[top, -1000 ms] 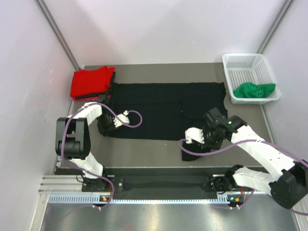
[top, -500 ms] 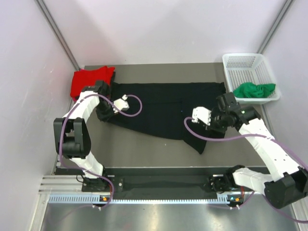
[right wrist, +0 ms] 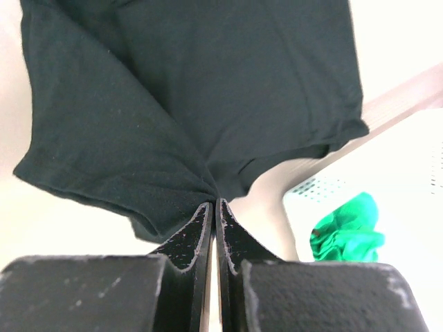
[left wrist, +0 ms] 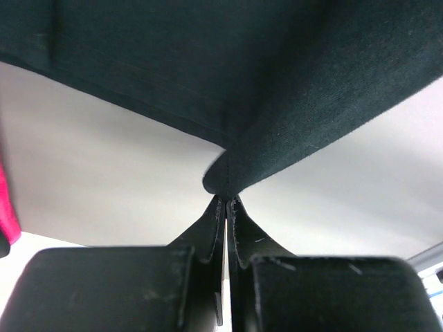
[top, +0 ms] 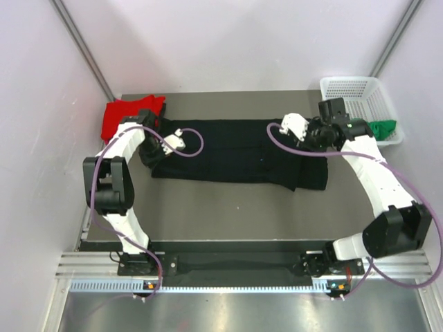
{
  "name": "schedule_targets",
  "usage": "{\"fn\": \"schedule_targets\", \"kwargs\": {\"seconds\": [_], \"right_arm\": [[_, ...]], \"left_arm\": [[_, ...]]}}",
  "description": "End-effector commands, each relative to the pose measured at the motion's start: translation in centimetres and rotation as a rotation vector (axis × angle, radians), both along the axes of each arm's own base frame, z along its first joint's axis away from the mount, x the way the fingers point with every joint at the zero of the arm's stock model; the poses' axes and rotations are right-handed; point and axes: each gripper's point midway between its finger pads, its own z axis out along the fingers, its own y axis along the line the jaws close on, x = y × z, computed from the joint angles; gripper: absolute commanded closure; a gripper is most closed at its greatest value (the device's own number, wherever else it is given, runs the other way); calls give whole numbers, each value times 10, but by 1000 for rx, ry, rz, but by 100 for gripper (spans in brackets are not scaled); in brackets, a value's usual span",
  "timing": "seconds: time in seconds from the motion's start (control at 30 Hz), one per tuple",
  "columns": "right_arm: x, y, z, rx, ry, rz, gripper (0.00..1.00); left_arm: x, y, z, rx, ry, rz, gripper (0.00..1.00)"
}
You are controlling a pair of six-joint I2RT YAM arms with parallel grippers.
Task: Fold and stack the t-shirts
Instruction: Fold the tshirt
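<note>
A black t-shirt [top: 228, 149] lies stretched across the middle of the table, its near part doubled over. My left gripper [top: 152, 153] is at the shirt's left end, shut on a fold of the black cloth [left wrist: 291, 131]. At the right end, my right gripper [top: 320, 138] is shut on a bunched edge of the same shirt [right wrist: 173, 104]. A red t-shirt [top: 124, 114] lies folded at the far left corner. A green t-shirt [top: 384, 126] sits crumpled in the white mesh basket [top: 346, 83]; the right wrist view also catches this green t-shirt [right wrist: 346, 232].
The basket stands at the far right corner, just behind my right arm. Pale walls close in on the left, right and back. A metal rail runs along the near edge with both arm bases.
Both grippers have carried the black shirt's near edge away from the arm bases toward the far side, folding it over. The right arm swung up close to the basket.
</note>
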Motion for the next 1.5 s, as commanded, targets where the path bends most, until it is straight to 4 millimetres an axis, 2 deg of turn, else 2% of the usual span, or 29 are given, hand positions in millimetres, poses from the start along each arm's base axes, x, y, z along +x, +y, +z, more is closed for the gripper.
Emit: {"fn": "schedule_targets", "kwargs": {"seconds": [0.0, 0.07, 0.13, 0.17, 0.2, 0.27, 0.33, 0.37, 0.4, 0.43, 0.5, 0.53, 0.57, 0.6, 0.63, 0.67, 1.07, 1.23, 1.47], "right_arm": [[35, 2, 21, 57, -76, -36, 100], [47, 4, 14, 56, -63, -42, 100], [60, 5, 17, 63, -79, -54, 100], [66, 6, 10, 60, -61, -57, 100], [74, 7, 16, 71, -78, -65, 100], [86, 6, 10, 72, -66, -77, 100], [99, 5, 17, 82, -85, -95, 100], [106, 5, 10, 79, -70, -99, 100], [113, 6, 16, 85, -87, -106, 100], [120, 4, 9, 85, -74, -117, 100], [133, 5, 15, 91, -99, -129, 100], [137, 4, 14, 90, -99, -134, 100], [142, 5, 4, 86, -79, -138, 100], [148, 6, 9, 88, -94, -141, 100], [153, 5, 2, 86, -83, -146, 100], [158, 7, 5, 89, -91, -146, 100], [196, 10, -12, 93, -95, -166, 100], [206, 10, -27, 77, -81, -172, 100], [221, 11, -31, 80, -102, -183, 100]], "left_arm": [[23, 2, 8, -4, -51, 31, 100], [34, 3, 6, 1, -66, 47, 100], [41, 5, 5, 12, -70, 54, 100], [49, 6, 3, 17, -78, 61, 100], [55, 8, 4, 30, -90, 73, 100], [69, 10, 3, 37, -102, 102, 100], [76, 12, 2, 46, -104, 113, 100], [81, 12, 0, 48, -105, 117, 100], [84, 13, -1, 52, -109, 117, 100], [87, 14, -3, 57, -106, 119, 100], [92, 14, -5, 57, -106, 117, 100], [92, 20, -10, 91, -93, 121, 100], [97, 21, -8, 97, -102, 123, 100], [97, 22, -8, 102, -98, 123, 100], [100, 22, -9, 106, -98, 126, 100], [101, 23, -9, 109, -98, 126, 100], [114, 27, -15, 129, -107, 149, 100], [120, 26, -18, 126, -115, 156, 100], [127, 28, -22, 134, -124, 159, 100]]}}
